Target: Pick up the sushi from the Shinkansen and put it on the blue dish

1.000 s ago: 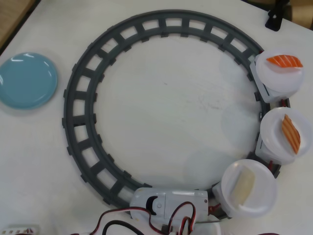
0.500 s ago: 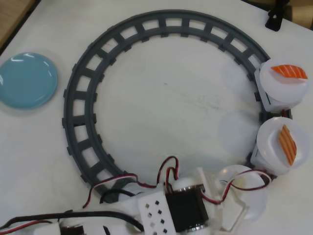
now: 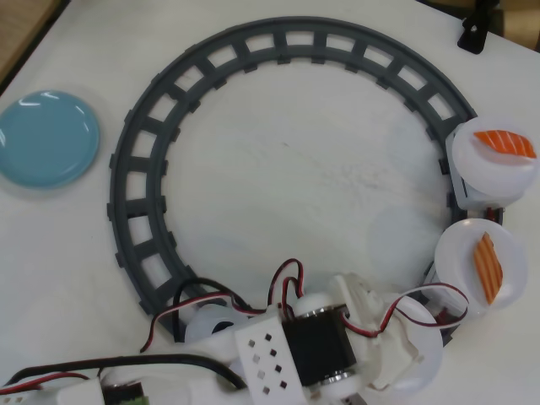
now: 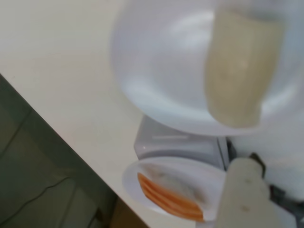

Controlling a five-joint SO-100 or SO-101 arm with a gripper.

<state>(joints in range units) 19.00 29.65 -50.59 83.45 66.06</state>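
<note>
- The white bench (image 3: 278, 169) holds a grey round track (image 3: 135, 169) in the overhead view.
- The blue dish (image 3: 46, 139) sits at the left edge of the overhead view, outside the track. Nothing lies on it.
- The arm (image 3: 312, 354) fills the bottom middle of the overhead view. Red and black wires (image 3: 283, 283) loop over it.
- The Shinkansen (image 3: 211, 325) peeks out at the lower middle of the overhead view, mostly hidden under the arm. Only a bit of its white nose with a dark window shows.
- Two round white plates ride on the train cars at the right side of the overhead view. The top plate (image 3: 494, 164) carries an orange piece (image 3: 504, 143). The plate below it (image 3: 481, 266) carries a striped orange piece (image 3: 487, 267).
- A third white plate (image 3: 422, 359) sits at the lower right of the overhead view, and the arm covers most of it.
- In the wrist view, the sushi (image 4: 242, 66) lies on that big white plate (image 4: 161, 71) at the upper right of the frame. It is pale cream and blurry.
- One pale finger (image 4: 244, 197) of the jaws shows at the lower right of the wrist view, below the sushi and not touching it.
- I cannot tell if the jaws are spread or pressed together.
</note>
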